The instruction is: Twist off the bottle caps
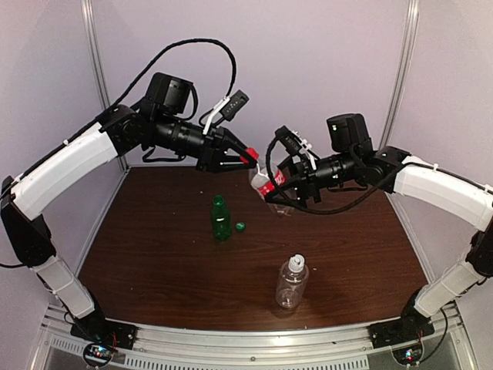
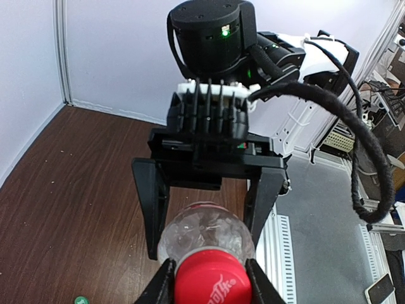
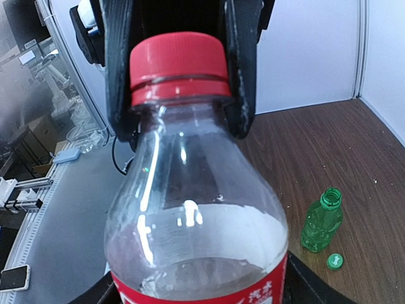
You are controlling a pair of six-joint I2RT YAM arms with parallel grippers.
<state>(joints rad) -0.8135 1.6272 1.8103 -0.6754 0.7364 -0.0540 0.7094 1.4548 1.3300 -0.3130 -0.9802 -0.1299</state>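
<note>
- A dark brown wooden table [image 1: 154, 254] stands inside pale walls [image 1: 308, 54] with metal corner posts. The two arm bases are bolted along its near edge.
- Nearest, right of centre, the ribbed bottle [image 1: 292, 287] stands upright on the table with its white-grey cap [image 1: 296, 262] on.
- Farther back and left of centre, the green bottle [image 1: 221, 219] stands upright with its neck open.
- The green cap [image 1: 240, 227] lies on the wood just to the right of that bottle, apart from it.
- Beyond these, above the far middle of the table, the red-label bottle [image 1: 269, 185] hangs in the air between the two arms. It is tilted, with its neck pointing up and to the left.
- The right gripper [image 1: 275, 193] reaches in from the right. Its black fingers stand partly open, one on each side of the bottle's clear body.
- From these views I cannot tell whether those fingers press on the plastic or only flank it.
- The red cap [image 1: 249, 158] sits on the neck, its ring against the bottle's shoulder.
- The left gripper [image 1: 245, 157] comes in from the left, closed only part of the way. Its two fingertips clamp the red cap from opposite sides.
</note>
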